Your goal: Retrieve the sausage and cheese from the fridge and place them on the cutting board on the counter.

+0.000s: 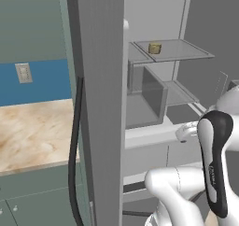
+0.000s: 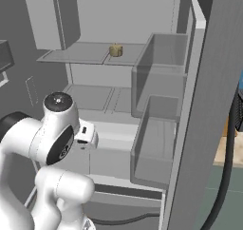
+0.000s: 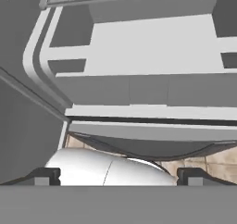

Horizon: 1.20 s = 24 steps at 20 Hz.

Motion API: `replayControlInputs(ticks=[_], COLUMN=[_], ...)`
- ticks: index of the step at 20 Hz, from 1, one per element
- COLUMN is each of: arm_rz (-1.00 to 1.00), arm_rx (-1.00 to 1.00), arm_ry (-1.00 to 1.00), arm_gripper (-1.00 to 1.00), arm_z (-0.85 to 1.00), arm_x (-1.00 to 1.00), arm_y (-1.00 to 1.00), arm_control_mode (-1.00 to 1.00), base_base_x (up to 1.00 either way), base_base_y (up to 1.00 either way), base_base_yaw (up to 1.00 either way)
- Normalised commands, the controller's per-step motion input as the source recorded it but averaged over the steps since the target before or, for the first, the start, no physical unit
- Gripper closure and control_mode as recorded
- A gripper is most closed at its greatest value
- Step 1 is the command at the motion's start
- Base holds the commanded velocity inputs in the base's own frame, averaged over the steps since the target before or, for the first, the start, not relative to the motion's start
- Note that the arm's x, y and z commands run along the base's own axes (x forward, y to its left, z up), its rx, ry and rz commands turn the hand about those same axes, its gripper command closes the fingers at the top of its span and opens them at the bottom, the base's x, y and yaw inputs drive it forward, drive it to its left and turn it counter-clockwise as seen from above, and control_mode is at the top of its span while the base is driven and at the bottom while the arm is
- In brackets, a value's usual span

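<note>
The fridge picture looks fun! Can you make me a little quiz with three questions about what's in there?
1. True or false: the fridge stands open.
2. What sits on the upper glass shelf?
A. a red apple
B. the cheese
C. a milk bottle
3. Fill in the gap: in the hand view the gripper has its two finger tips far apart, so it is ____.

Key:
1. True. You can see the shelves and the door bins inside.
2. B. A small tan-yellow chunk sits alone near the shelf's front edge.
3. Open, and nothing lies between the tips.
</note>
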Motion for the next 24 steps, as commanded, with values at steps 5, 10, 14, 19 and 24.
replayControlInputs(ticks=[5,10,14,19,24], arm_rz=[0.06,0.00,0.00,-0.04,-0.02], arm_rx=[-0.11,-0.01,0.00,0.00,0.00], arm_ry=[-0.41,-0.29,-0.05,0.00,0.00], arm_gripper=[-1.00,-1.00,-1.00,-1.00,-1.00], arm_z=[0.59,0.66,0.56,0.60,0.51], arm_x=[0.03,0.13,0.30,0.33,0.34], arm_y=[0.03,0.00,0.00,0.00,-0.01], arm_control_mode=[-1.00,-1.00,-1.00,-1.00,-1.00], base_base_x=[0.00,0.00,0.00,0.00,0.00], base_base_y=[0.00,0.00,0.00,0.00,0.00], base_base_yaw=[0.00,0.00,0.00,0.00,0.00])
